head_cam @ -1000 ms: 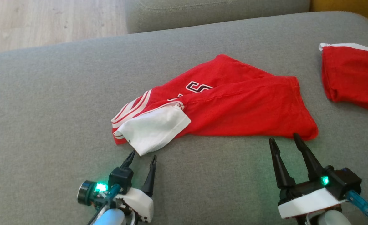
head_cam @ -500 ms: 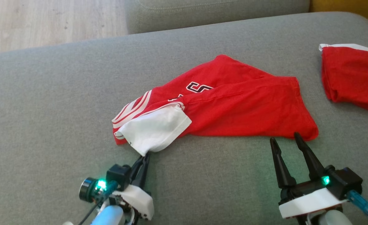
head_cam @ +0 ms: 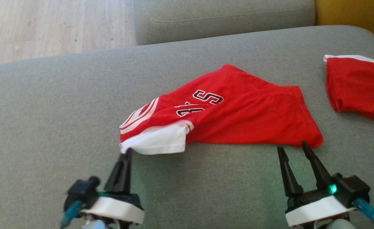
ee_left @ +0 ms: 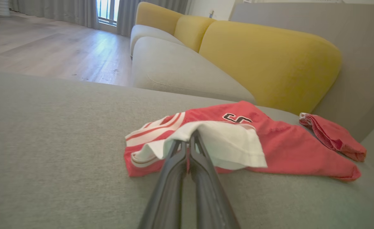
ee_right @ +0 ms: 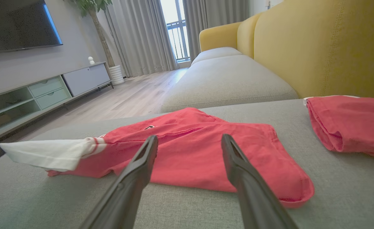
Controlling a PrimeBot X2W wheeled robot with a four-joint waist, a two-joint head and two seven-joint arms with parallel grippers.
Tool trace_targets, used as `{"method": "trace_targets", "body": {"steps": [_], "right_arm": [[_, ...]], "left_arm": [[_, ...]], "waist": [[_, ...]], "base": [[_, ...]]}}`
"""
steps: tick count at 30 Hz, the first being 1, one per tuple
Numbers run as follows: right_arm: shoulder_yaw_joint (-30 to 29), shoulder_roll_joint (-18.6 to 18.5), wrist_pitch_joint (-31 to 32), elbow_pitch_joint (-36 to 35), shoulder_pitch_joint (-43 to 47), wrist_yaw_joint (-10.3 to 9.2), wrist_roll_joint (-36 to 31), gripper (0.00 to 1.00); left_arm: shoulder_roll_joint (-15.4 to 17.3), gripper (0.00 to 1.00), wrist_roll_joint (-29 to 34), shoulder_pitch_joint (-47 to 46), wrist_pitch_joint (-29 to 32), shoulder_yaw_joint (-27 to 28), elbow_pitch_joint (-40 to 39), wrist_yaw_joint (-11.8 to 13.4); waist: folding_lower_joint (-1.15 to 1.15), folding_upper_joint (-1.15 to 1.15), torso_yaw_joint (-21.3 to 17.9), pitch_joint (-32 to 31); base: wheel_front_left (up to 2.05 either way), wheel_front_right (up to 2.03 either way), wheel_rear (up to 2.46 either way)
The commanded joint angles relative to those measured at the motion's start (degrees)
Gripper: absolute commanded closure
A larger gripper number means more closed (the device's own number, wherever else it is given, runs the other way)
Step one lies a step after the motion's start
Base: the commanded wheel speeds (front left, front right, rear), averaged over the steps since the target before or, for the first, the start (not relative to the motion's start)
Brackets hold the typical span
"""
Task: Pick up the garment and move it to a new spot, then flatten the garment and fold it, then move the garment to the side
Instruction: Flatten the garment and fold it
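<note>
- L arm: left pincer [head_cam: 127, 152] [ee_left: 191, 137] is closed tight, both fingers pressed together on the edge of the white flap [head_cam: 157, 143] [ee_left: 231, 147] of the red garment [head_cam: 247, 114] [ee_left: 288, 152]. The flap's corner is pinched and held just off the seat.
- R arm: right pincer [head_cam: 292, 146] [ee_right: 189, 139] has its jaws spread wide w/ nothing between them. Tips sit just short of the garment's [ee_right: 193, 152] near hem, by its right corner; can't tell if they touch the cloth.
- Garment lies crumpled mid-seat, mostly flat. White stripes on the left end, dark lettering on top, white flap [ee_right: 44, 153] sticking out at the near edge by the left end.
- Surface: grey sofa seat [head_cam: 47, 111]. A second red cloth [head_cam: 358, 87] [ee_left: 333, 136] [ee_right: 349, 125] w/ white trim lies bunched at the seat's far right, well apart from the garment.
- Room: yellow backrest [ee_left: 269, 63], another grey seat beyond, wood floor [head_cam: 47, 25], TV [ee_right: 15, 25] over a low cabinet [ee_right: 47, 89], curtains [ee_right: 142, 31] at a window.
- Vs 1 s ago: left jaws were apart beside the flap, now clamped on it. Flap is drawn thinner and raised, and a 2nd row of lettering shows. Right pincer hasn't changed. Camera shifted a bit.
</note>
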Motion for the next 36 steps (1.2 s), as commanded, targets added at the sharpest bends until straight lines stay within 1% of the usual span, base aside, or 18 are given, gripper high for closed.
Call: {"method": "trace_targets", "body": {"steps": [1, 4, 5, 7, 10, 12, 16, 20, 23, 29, 36], "right_arm": [[0.98, -0.19, -0.37, -1.41, -0.82, -0.05, 0.45, 0.0], [0.59, -0.9, -0.37, -0.26, -1.5, -0.05, 2.05, 0.0], [0.65, -2.04, -0.37, 1.17, -2.64, -0.05, 3.43, 0.0], [1.44, -3.92, -0.37, 3.45, -4.48, -0.05, 5.09, 0.0], [3.54, -7.8, 0.06, 7.85, -8.93, -0.05, 8.1, 0.0], [5.12, -10.36, 1.72, 10.18, -12.71, -0.05, 10.85, 0.0], [7.67, -15.04, 5.83, 13.81, -20.17, -0.05, 16.15, 0.0], [11.06, -18.36, 10.26, 16.95, -25.58, -0.05, 22.06, 0.0], [14.13, -20.69, 12.39, 18.29, -28.07, -0.05, 26.15, 0.0], [19.59, -24.25, 12.44, 20.4, -31.49, -0.05, 30.93, 0.0], [26.06, -25.87, 11.17, 22.74, -34.83, -0.05, 32.71, 0.0]], "left_arm": [[0.9, 1.0, -0.39, -1.71, -0.71, 2.59, -2.63, 0.42], [1.98, 1.0, -1.83, 0.55, -0.65, 4.81, -7.58, 1.12], [2.81, 1.0, -2.64, 1.39, -0.04, 6.02, -10.53, 1.76], [3.56, 1.0, -3.48, 1.78, 1.0, 7.08, -13.03, 2.3], [4.8, 1.0, -4.25, 1.8, 2.46, 8.38, -15.34, 2.97], [5.57, 1.0, -4.42, 1.51, 3.26, 8.86, -16.07, 3.19], [6.36, 1.0, -4.46, 0.23, 4.09, 9.23, -16.43, 3.41], [6.22, 1.0, -4.22, -1.38, 3.93, 8.92, -16.01, 3.35], [6.01, 1.0, -4.13, -2.2, 3.59, 8.72, -15.35, 3.31], [6.03, 1.0, -4.06, -3.22, 3.0, 8.54, -14.21, 3.06], [5.8, 1.0, -4.03, -3.94, 2.51, 8.01, -13.56, 2.79]], "waist": [[0.0, 0.0, 0.04, -0.03], [0.0, 0.0, 0.3, -0.05], [0.0, 0.0, 0.52, 0.14], [0.0, 0.0, 0.84, 0.69], [0.0, 0.0, 1.36, 2.01], [0.0, 0.0, 1.8, 3.06], [0.0, 0.0, 3.13, 5.4], [0.0, 0.0, 4.83, 7.11], [0.0, 0.0, 5.76, 7.7], [0.0, 0.0, 6.98, 8.49], [0.0, 0.0, 7.87, 9.01]], "base": [[0.0, 0.0, 0.0], [0.0, 0.0, 0.0], [0.0, 0.0, 0.0], [0.0, 0.0, 0.0], [0.0, 0.0, 0.0], [0.0, 0.0, 0.0], [0.0, 0.0, 0.0], [0.0, 0.0, 0.0], [0.0, 0.0, 0.0], [0.0, 0.0, 0.0], [0.0, 0.0, 0.0]]}}
